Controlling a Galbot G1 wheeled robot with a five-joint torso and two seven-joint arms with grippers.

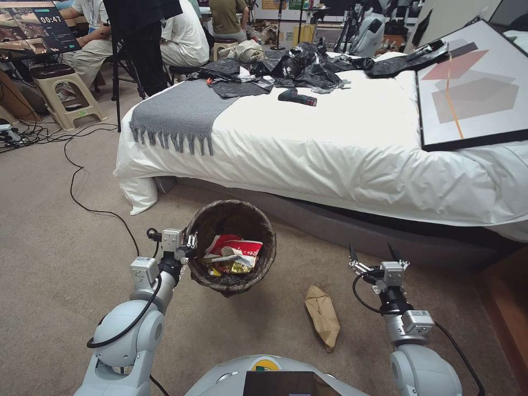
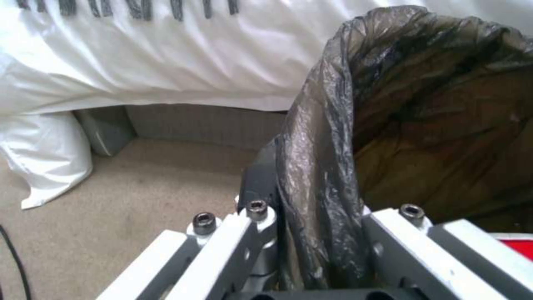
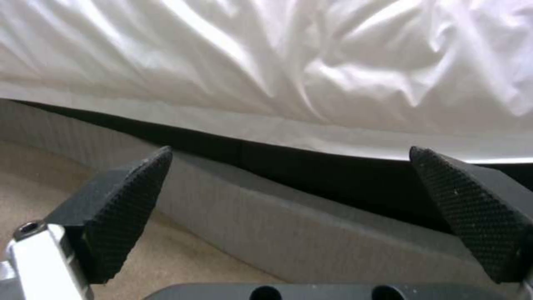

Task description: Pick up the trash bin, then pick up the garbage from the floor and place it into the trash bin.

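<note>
A beige carpeted floor (image 1: pixel 66 247) runs along a bed draped in white bedding (image 1: pixel 330 148). The left arm reaches forward with its elbow bent, and the left gripper (image 1: pixel 190 250) is clamped on the left rim of the round trash bin lined with a dark plastic bag (image 1: pixel 231 220), holding it above the floor; red-and-white and yellow wrappers (image 1: pixel 234 256) lie inside. The right arm extends forward toward the bed base, and the right gripper (image 1: pixel 375 257) is spread wide and empty. A crumpled brown paper bag (image 1: pixel 323 316) lies on the carpet between the arms.
</note>
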